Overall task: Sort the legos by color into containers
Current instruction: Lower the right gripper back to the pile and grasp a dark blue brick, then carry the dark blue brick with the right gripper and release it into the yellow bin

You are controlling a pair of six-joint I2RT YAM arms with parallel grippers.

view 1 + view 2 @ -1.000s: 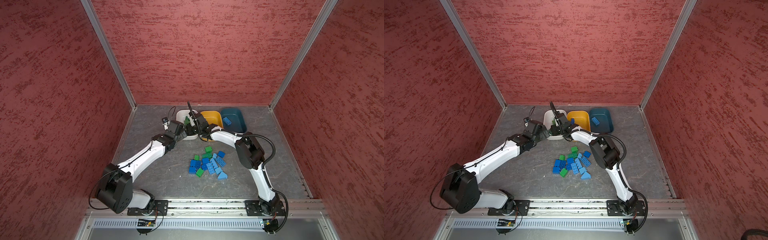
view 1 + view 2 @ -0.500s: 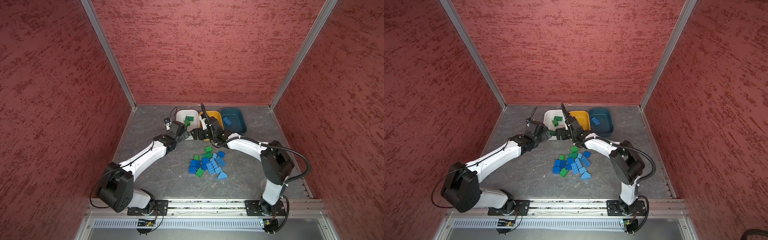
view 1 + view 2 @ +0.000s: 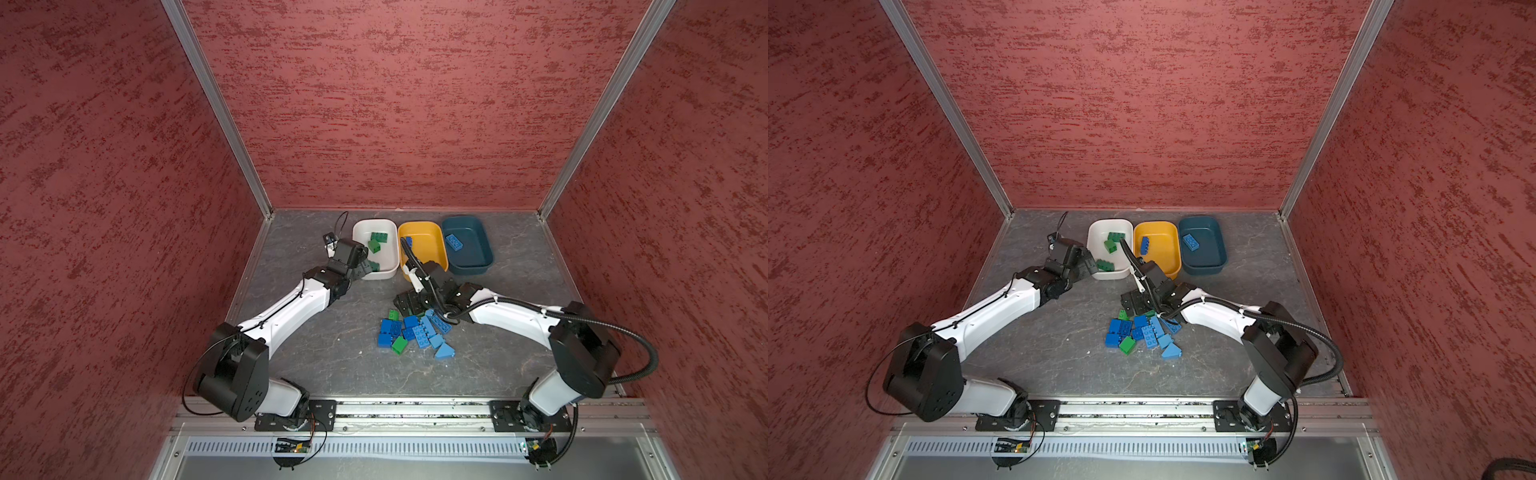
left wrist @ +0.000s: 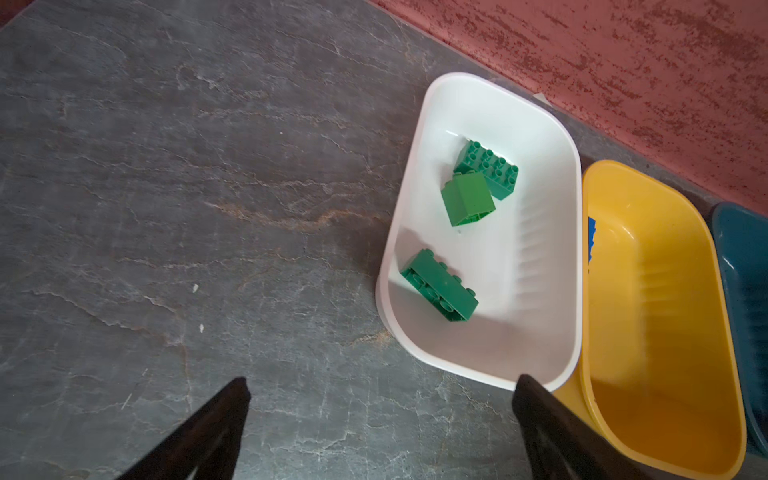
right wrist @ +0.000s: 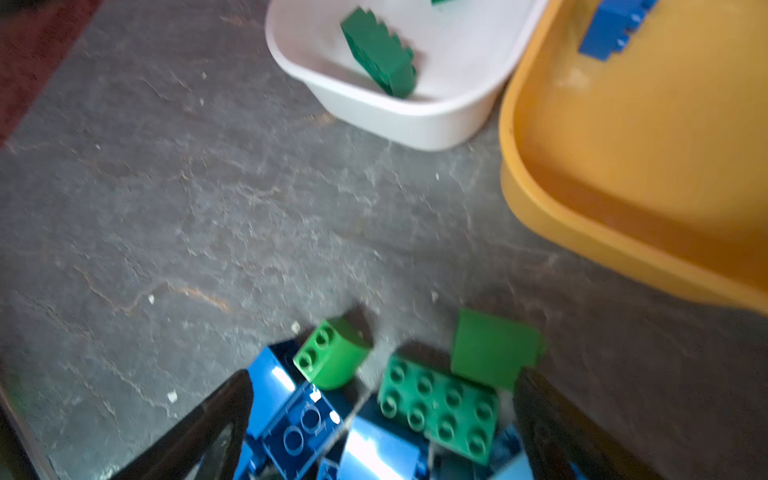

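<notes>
**Both tools released; right one back over the pile**

The white tub (image 3: 384, 273), yellow tub (image 3: 428, 245) and teal tub (image 3: 473, 253) stand side by side near the back wall. Bare surface (image 3: 324, 357) lies left of them and before the brick pile (image 3: 415, 332). The left tool (image 4: 382, 384) hangs spread and empty at the white tub's near rim. The right tool (image 5: 384, 376), wide and empty, hangs over the pile's far edge. A second ago it was at the white tub.

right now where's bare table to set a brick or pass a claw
Free: the table between the left arm and the lego pile; the strip between the teal tub and the right arm. Crowded: the white tub, yellow tub and teal tub sit side by side, and the right claw hangs over the pile.
</notes>
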